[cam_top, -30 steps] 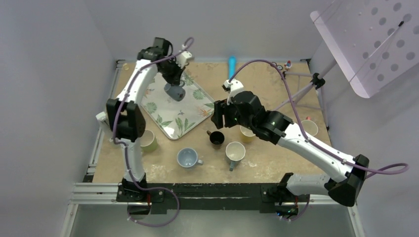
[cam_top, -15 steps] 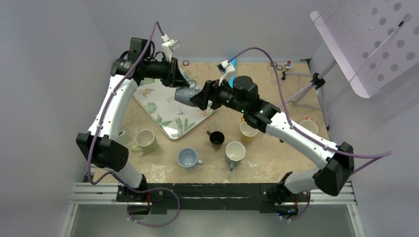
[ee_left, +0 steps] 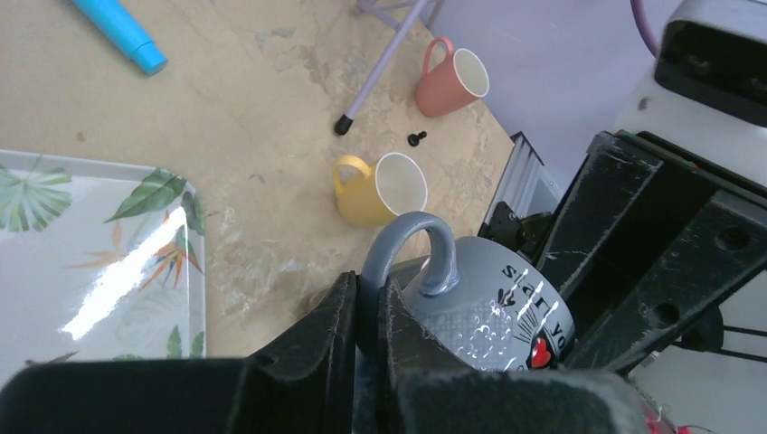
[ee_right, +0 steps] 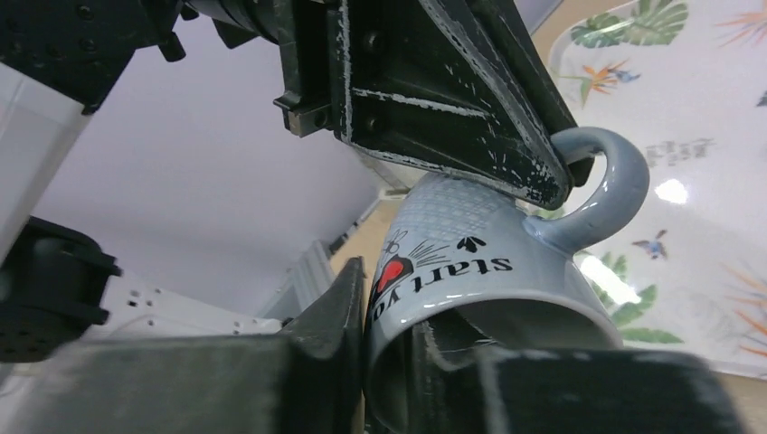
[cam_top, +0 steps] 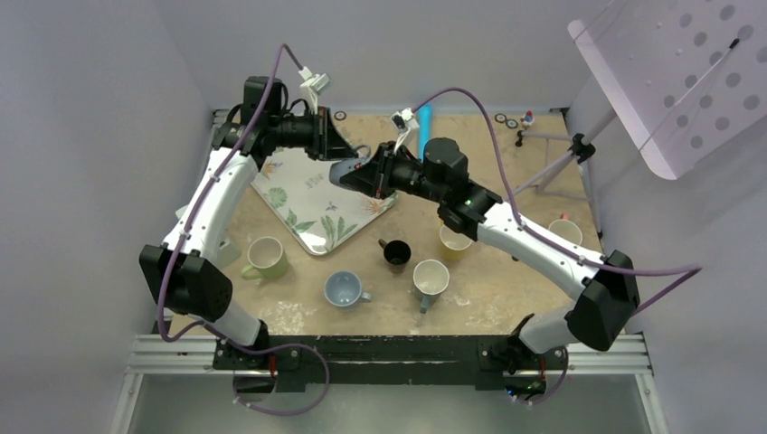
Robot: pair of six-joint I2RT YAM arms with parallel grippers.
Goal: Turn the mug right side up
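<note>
Your left gripper [ee_left: 369, 312] is clamped on the handle of the grey mug [ee_left: 493, 312]. Your right gripper [ee_right: 387, 357] pinches the mug's rim, one finger inside and one outside. The mug hangs between both arms, mouth toward the right gripper, above the far right corner of the leaf-printed tray [cam_top: 303, 208].

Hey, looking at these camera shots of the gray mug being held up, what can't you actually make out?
- Top view: the gray mug is mostly covered by the left gripper and the right gripper, so its exact tilt is unclear.
- Right wrist view: the lettering runs behind the right gripper and is cut off; the mug's inside is partly hidden.
- Top view: the small items at the far edge are too small to identify.
</note>
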